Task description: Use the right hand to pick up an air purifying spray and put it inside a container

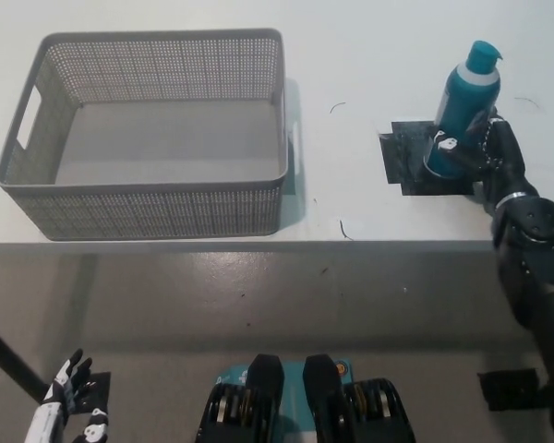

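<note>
So you've got the white table (351, 55) taking up the top half of the head view, with its near edge running straight across the middle. The big grey perforated basket (157, 217) sits at the table's left end, right up against the near edge, open side up and with nothing in it. That's your container.

Over by the right end, near the front edge, there's a black tape patch (408, 159), and the teal spray bottle (462, 106) is at that patch. It's not standing straight: the cap leans up and to the right, away from the basket, so its long axis is tilted rather than vertical. Whether the base is clear of the tape I can't tell, because the hand covers it.

Your black right hand (475, 157) is wrapped around the lower body of the bottle from the right side, fingers clamped on it, so I'd call the grip made. The basket lies well off to the left of that hand, with a stretch of bare table between them, so the carry is a long sideways sweep left and you'll need to clear the basket's right wall.

The white left hand (66, 406) is parked way down at the lower left, below the table, fingers spread and holding nothing.
</note>
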{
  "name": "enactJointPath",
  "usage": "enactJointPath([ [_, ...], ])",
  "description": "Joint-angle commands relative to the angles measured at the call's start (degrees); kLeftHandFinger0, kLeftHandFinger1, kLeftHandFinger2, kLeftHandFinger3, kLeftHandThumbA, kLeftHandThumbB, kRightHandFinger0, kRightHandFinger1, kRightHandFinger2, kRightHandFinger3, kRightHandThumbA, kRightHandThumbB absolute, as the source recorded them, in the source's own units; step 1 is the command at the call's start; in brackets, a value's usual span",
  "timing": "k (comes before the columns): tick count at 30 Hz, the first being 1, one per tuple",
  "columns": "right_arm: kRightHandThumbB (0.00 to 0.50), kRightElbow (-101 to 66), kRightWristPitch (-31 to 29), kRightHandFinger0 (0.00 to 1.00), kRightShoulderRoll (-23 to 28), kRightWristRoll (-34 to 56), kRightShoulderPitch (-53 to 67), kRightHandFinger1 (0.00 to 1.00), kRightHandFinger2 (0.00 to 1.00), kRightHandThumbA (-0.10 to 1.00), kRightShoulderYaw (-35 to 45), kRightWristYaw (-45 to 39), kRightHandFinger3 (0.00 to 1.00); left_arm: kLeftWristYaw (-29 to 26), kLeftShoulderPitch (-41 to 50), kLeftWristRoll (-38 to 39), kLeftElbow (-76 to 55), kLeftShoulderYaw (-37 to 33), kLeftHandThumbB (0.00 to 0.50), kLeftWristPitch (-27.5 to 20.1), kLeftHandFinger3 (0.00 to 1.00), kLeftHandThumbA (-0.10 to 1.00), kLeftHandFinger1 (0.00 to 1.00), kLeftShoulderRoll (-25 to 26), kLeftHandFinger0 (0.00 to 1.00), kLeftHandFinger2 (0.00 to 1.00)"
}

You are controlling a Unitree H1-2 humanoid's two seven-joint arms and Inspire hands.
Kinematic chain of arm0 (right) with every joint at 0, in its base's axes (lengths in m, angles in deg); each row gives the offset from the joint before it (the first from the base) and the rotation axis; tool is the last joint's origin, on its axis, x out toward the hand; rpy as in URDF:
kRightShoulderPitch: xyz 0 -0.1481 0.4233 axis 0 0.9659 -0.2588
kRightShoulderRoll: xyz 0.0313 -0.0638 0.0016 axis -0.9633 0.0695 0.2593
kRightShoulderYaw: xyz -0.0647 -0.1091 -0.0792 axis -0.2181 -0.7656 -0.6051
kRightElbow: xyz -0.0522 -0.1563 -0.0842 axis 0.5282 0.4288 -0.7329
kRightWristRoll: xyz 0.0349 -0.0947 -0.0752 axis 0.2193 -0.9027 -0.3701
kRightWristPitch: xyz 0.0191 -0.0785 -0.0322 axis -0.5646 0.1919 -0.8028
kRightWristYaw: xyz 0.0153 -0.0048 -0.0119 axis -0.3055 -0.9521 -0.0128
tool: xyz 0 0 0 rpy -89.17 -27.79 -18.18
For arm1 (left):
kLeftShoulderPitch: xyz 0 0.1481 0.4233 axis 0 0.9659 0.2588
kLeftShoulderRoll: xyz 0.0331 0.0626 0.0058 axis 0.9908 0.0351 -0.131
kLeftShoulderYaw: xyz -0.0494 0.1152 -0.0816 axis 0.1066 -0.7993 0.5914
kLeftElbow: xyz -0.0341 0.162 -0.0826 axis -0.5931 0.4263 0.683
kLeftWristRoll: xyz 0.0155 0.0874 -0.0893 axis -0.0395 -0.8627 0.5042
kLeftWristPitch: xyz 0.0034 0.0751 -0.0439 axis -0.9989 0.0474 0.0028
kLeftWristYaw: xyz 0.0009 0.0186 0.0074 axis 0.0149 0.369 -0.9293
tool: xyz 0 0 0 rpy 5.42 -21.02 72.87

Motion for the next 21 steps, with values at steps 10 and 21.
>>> enactJointPath([
  [10, 0.375, -17.27, -0.97, 0.52, -2.75, 1.86, -6.03, 0.49, 0.48, -0.1, 1.0, 6.49, 0.49, 0.69, -0.28, 0.37, -1.27, -0.17, 0.494, -0.86, 1.0, 0.31, 1.0, 0.69, 1.0, 1.0],
  [21, 0.403, -35.55, 7.76, 0.42, -8.98, 0.04, -15.31, 0.39, 0.42, -0.1, -4.3, 5.61, 0.44, 1.21, -1.08, 0.71, -0.88, -0.8, 0.497, -1.02, 1.0, 0.28, 1.0, 0.57, 1.0, 1.0],
])
